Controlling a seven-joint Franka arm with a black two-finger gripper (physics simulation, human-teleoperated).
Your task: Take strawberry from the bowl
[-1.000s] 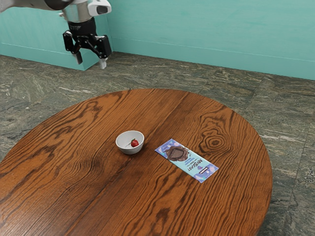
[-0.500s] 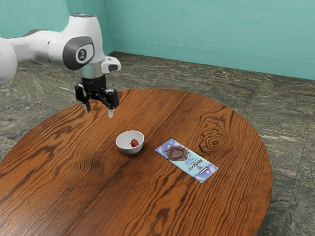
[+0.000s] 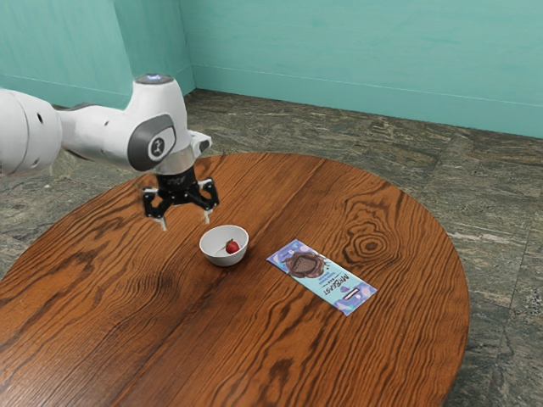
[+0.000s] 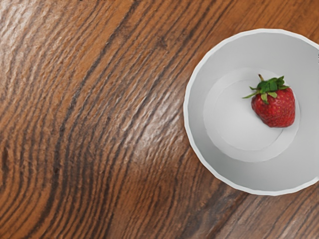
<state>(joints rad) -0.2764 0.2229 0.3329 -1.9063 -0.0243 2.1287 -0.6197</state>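
Observation:
My gripper (image 3: 185, 222) is open in the exterior view, its two fingertips well apart and nothing between them. It hangs above the table, a little higher than the bowl and toward the exterior view's left of it. The white bowl (image 3: 212, 252) stands upright on the wood, and the red strawberry (image 3: 232, 247) lies inside it. From the wrist view, the bowl (image 4: 219, 172) shows from above, with the strawberry (image 4: 277, 108) on its floor, off centre and near the side wall, green leaves on one end.
A blue and purple chocolate bar packet (image 3: 322, 275) lies flat on the round wooden table (image 3: 382, 356), separated from the bowl by a short stretch of wood, toward the exterior view's right.
The arm has come in from the exterior view's upper left, and my gripper has moved down and closer to the bowl. Bowl, strawberry and packet have stayed put.

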